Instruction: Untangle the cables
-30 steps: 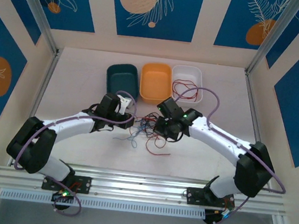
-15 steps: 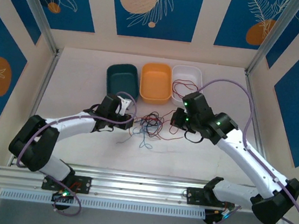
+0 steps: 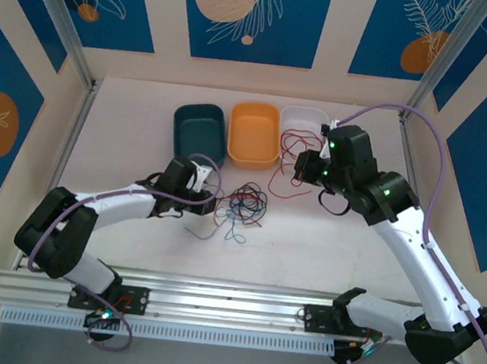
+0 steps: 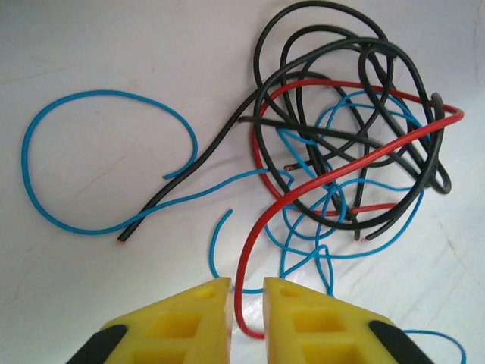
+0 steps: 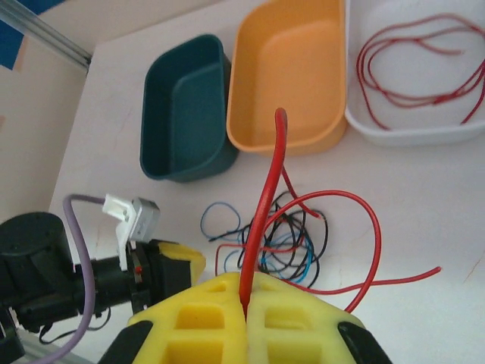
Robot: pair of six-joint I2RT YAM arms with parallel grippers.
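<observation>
Yellow left claw (image 4: pixel 247 292) low over table (image 4: pixel 91 61), fingers slightly ajar, red strand (image 4: pixel 246 265) lying loose in gap; we see no pinch. Just ahead, tangle (image 4: pixel 341 152) of black, blue and red loops knotted on table. Right claw (image 5: pixel 246 292) clamped tight on one red cable (image 5: pixel 265 189), held up toward bins. White bin (image 5: pixel 402 136) already holds red cables (image 5: pixel 409 68); orange bin (image 5: pixel 292 68) and green bin (image 5: pixel 182 106) empty. We judge task early, most separating left.

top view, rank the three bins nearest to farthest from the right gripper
1. White bin, right end of the row, just beyond the right gripper, which pinches a red cable.
2. Orange bin, middle of the row.
3. Teal bin, left end.
</observation>
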